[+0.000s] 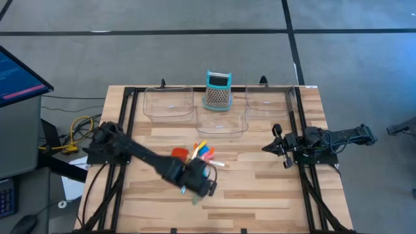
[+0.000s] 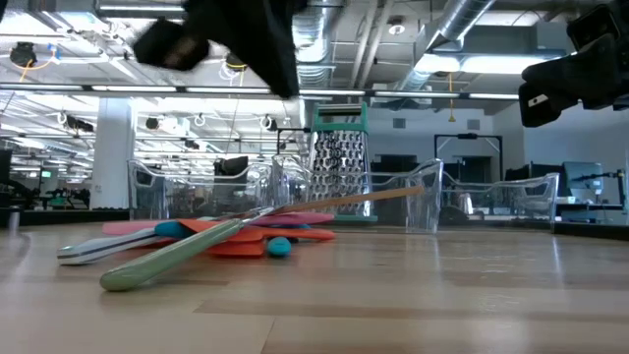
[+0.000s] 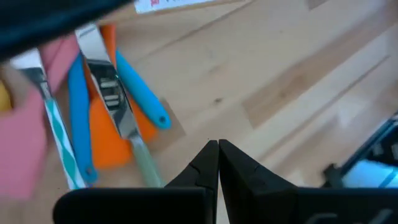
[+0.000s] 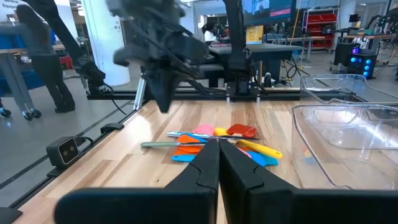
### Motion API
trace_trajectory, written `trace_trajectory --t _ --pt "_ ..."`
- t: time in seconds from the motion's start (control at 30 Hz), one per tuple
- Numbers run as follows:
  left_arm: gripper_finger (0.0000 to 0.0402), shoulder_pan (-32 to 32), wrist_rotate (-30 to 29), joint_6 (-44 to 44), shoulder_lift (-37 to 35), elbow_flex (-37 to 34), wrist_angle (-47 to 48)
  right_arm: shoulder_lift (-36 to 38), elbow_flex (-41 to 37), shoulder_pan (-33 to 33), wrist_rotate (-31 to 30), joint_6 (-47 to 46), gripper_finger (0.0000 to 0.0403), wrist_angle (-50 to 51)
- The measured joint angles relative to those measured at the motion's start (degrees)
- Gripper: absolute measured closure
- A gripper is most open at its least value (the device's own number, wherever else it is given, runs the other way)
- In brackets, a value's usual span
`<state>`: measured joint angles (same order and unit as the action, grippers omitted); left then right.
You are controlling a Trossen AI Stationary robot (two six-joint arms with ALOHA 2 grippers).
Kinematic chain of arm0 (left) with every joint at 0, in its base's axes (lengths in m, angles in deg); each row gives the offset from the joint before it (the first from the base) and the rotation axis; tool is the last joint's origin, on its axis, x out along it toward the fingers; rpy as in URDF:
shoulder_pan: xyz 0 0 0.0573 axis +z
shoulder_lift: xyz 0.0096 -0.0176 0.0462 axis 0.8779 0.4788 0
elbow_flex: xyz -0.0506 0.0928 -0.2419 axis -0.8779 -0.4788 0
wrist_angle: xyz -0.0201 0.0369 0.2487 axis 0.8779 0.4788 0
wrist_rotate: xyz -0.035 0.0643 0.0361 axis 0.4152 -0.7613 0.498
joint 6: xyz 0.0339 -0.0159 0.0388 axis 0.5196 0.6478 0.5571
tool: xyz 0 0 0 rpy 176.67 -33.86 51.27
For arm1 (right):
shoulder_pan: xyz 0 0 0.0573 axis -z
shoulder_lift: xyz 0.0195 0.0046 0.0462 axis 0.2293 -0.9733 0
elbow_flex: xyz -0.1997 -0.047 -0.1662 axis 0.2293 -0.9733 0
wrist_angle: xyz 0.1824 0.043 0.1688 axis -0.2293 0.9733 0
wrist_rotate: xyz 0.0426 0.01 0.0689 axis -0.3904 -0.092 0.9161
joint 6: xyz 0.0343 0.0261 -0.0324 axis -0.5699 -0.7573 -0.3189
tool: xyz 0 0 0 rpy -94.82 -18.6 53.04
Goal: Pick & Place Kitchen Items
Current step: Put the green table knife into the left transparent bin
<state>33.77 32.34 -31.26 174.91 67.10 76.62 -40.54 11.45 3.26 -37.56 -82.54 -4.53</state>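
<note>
The left end effector (image 1: 203,184) hangs above the wooden bench (image 1: 260,195) with its two fingers pressed together and nothing between them. It sits just beside the near edge of the pile of utensils (image 1: 200,155), on the side toward the bench's front. In the left wrist view the closed tips (image 3: 218,155) point at bare wood next to the pile: a blue spoon (image 3: 142,91), an orange spatula (image 3: 107,127), silvery metal knives (image 3: 109,87) lying across them, and a pink piece (image 3: 25,143) at the edge.

The utensils lie heaped together near the middle of the bench, orange, red, pink, blue and yellow overlapping one another.

Beyond the pile, toward the back edge, stand three clear plastic trays (image 1: 169,104), with a teal-topped metal grater (image 1: 218,91) upright between them.

The right end effector (image 1: 278,146) waits well apart at the right side of the bench, fingers also pressed together, holding nothing.
</note>
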Motion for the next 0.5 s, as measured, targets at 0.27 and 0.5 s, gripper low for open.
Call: trace_trajectory --t 0.27,0.5 --pt "0.0400 -7.9 -3.1 -17.7 1.6 0.0 0.3 0.0 0.0 0.0 0.0 0.0 0.0403 0.0" --pt "0.0400 -9.2 -3.8 -21.1 5.1 0.3 -9.3 0.0 0.0 0.0 0.0 -1.0 0.0403 0.0"
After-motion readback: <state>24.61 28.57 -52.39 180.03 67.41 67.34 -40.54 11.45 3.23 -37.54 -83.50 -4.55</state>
